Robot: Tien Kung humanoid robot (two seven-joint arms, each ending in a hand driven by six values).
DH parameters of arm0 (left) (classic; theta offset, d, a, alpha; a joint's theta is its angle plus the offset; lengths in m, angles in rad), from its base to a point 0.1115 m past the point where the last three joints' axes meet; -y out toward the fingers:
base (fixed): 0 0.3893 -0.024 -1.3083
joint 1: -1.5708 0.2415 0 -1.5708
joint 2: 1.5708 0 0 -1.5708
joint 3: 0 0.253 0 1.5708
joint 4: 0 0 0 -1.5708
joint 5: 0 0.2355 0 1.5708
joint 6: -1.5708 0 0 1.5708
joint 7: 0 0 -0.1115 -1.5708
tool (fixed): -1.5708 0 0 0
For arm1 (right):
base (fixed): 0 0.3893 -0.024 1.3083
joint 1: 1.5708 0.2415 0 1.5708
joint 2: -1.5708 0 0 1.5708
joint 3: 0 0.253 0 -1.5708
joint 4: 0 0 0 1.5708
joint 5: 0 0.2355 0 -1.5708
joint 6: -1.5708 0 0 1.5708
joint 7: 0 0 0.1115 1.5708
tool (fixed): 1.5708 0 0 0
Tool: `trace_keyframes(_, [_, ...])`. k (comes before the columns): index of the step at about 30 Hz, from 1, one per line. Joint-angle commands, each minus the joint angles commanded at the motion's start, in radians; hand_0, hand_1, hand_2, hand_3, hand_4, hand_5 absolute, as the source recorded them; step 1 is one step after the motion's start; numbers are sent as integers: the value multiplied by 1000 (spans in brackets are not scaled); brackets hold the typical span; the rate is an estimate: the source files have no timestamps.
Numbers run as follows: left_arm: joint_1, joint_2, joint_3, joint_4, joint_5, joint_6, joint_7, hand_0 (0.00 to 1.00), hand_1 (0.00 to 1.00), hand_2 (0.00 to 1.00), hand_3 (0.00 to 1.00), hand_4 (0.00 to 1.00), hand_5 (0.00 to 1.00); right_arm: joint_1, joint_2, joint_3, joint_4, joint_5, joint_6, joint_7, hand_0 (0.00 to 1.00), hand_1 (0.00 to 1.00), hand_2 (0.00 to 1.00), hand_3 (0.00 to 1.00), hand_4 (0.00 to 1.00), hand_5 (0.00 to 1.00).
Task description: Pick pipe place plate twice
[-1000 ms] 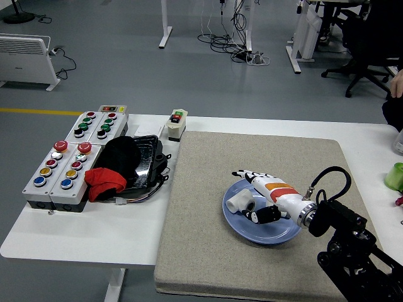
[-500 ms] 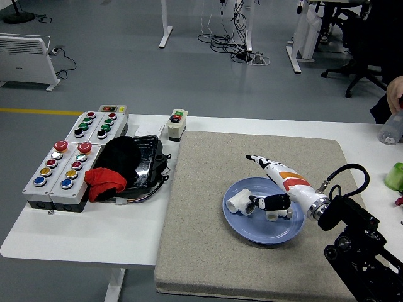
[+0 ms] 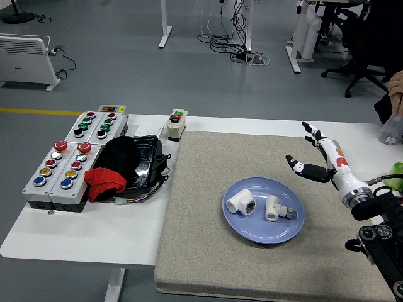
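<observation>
Two white pipe fittings lie on the blue plate [image 3: 264,233] in the middle of the grey mat: an elbow one on the left and a tee-shaped one [image 3: 240,202] on the right. My right hand [image 3: 310,153] hovers up and to the right of the plate, clear of it, open with its fingers spread and holding nothing. The left arm is out of sight.
Button control boxes [image 3: 60,168] and a black tray with black and red cloth [image 3: 119,167] fill the table's left side. A small switch box [image 3: 177,124] stands at the mat's far left corner. A person's hand [image 3: 397,88] holds a clear bottle [image 3: 391,130] at the right edge.
My right hand let go of the tee-shaped fitting on the plate, then lifted away up and to the right, opening its fingers. The person's hand took hold of the clear bottle.
</observation>
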Motion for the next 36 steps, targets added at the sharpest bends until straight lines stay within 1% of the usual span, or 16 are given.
trace_keyframes(1, [0, 0, 0, 0, 0, 0, 0, 627, 585, 519, 591, 276, 998, -2, 0, 6, 2, 26, -2, -3, 974, 894, 979, 943, 674, 404])
trace_keyframes(2, [0, 0, -1, 0, 1, 0, 0, 627, 585, 519, 591, 276, 998, -8, 0, 20, 10, 79, -5, -15, 974, 894, 979, 943, 674, 404])
trace_keyframes(3, [0, 0, -1, 0, 2, 0, 1, 627, 584, 520, 591, 274, 998, -13, 0, 41, 18, 124, -7, -33, 938, 879, 970, 939, 654, 431])
trace_keyframes(7, [1, 0, -2, 0, 3, -1, 1, 627, 584, 520, 591, 274, 998, -29, 1, 96, 35, 281, -18, -88, 938, 879, 970, 939, 654, 431])
trace_keyframes(8, [1, -1, -3, 0, 5, -1, 2, 627, 584, 520, 591, 274, 998, -35, 1, 117, 39, 333, -30, -100, 938, 879, 970, 939, 654, 431])
trace_keyframes(9, [1, -1, -4, 0, 5, -1, 2, 627, 584, 520, 591, 274, 998, -39, 1, 128, 42, 365, -36, -102, 938, 879, 970, 939, 654, 431])
trace_keyframes(10, [0, -1, -4, 0, 6, -1, 3, 627, 585, 520, 591, 275, 998, -44, 1, 142, 44, 404, -41, -104, 908, 851, 945, 911, 641, 474])
trace_keyframes(15, [0, -1, -5, 0, 9, -1, 4, 627, 585, 520, 591, 275, 998, -60, 0, 182, 54, 615, -49, -98, 908, 851, 945, 911, 641, 474])
trace_keyframes(16, [0, -1, -6, 0, 11, -2, 5, 626, 585, 521, 591, 274, 998, -63, -1, 189, 55, 646, -52, -96, 897, 841, 930, 901, 632, 478])
trace_keyframes(19, [0, -1, -7, 0, 12, -2, 5, 626, 585, 521, 591, 274, 998, -65, -2, 199, 56, 677, -56, -94, 897, 841, 930, 901, 632, 478])
trace_keyframes(29, [2, -3, -7, -1, 13, -3, 7, 625, 586, 522, 590, 274, 998, -70, 0, 208, 61, 696, -67, -71, 889, 832, 930, 905, 614, 490])
trace_keyframes(36, [4, -3, -8, 0, 15, -2, 6, 625, 587, 524, 590, 274, 998, -75, 0, 208, 66, 729, -90, -39, 884, 824, 922, 905, 602, 505])
